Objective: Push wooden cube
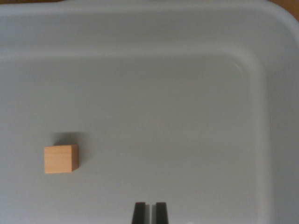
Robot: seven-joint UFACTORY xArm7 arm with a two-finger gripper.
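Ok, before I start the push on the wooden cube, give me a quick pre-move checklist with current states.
1. Wooden cube in view, resting flat on the tray floor: ok.
2. Gripper fingertips nearly together, holding nothing: ok.
3. Gripper lined up with cube: not ok; cube lies toward the wrist view's left.
4. Contact with cube: not ok, clearly apart.
5. Floor around cube free of obstacles: ok.
6. Fingertip height above floor: cannot tell.

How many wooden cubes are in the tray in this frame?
1. A single small light-brown wooden cube sits on the floor of the pale grey plastic tray, toward the wrist view's left, apart from the black gripper at the bottom edge. The tray's near portion lies outside the frame.
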